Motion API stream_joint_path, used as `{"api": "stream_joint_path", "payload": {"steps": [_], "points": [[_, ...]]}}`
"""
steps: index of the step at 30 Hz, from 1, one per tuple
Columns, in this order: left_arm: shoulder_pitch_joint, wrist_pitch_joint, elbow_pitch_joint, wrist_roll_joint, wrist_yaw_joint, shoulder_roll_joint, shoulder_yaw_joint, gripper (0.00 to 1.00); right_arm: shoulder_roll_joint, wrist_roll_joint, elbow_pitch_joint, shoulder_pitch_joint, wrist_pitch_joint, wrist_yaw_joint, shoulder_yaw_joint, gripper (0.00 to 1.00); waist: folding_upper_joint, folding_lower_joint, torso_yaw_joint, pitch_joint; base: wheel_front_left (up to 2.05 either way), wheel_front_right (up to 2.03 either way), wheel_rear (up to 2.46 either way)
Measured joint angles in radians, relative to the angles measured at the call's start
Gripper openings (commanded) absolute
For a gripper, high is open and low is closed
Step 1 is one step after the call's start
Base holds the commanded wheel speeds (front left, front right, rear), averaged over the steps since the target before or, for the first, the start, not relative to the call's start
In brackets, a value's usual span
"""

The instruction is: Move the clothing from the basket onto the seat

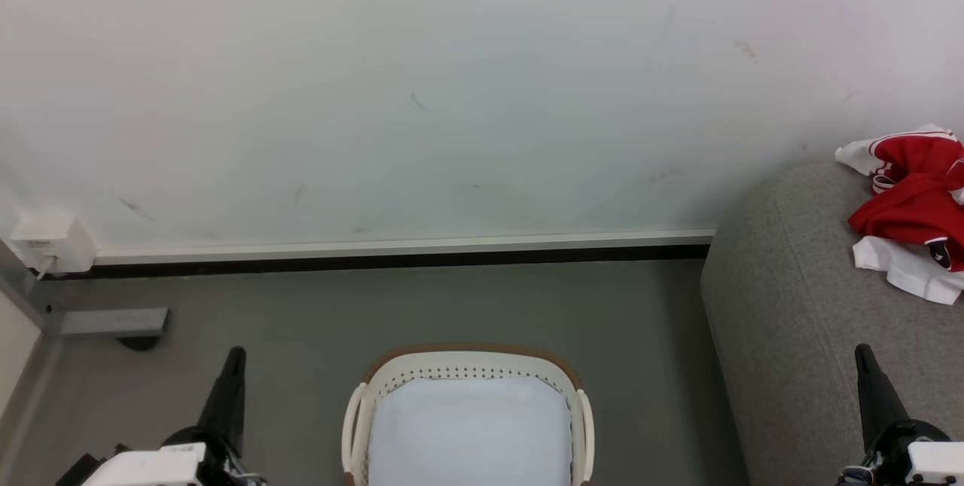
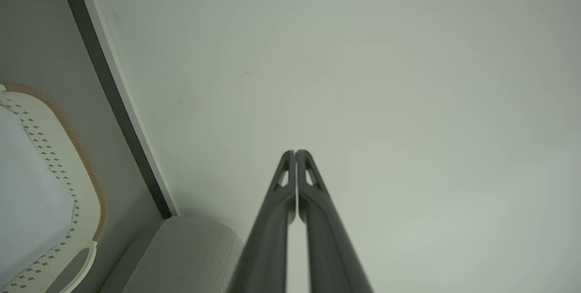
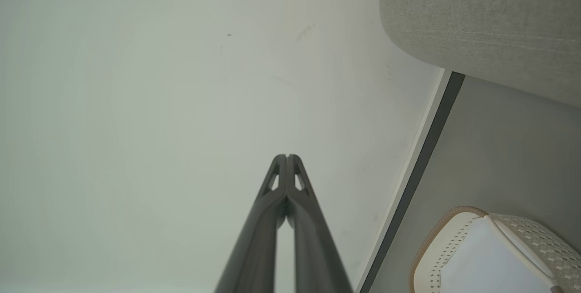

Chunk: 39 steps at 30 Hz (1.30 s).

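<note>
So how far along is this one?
Done: the red and white sports clothing lies on the light grey fabric sofa; the cream perforated plastic basket shows bare white lining inside. In hand: nothing, left claw and right claw shut, empty. Left: apparently nothing.

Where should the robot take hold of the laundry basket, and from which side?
Probably by its left handle: the basket stands upright on the floor, with a loop handle at each side of its rim. The left end effector, now shut, is nearest that one, so open it, come from the left and close across the loop.
</note>
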Motion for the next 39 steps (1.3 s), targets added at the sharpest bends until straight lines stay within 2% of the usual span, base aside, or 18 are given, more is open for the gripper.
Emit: {"api": "stream_joint_path", "payload": {"steps": [39], "points": [[0.000,0.000,0.000,0.000,0.000,0.000,0.000,0.00,0.000,0.000,0.000,0.000,0.000,0.000,0.000,0.00,0.0000,-0.0001,0.000,0.000,0.00,0.00,0.00]]}}
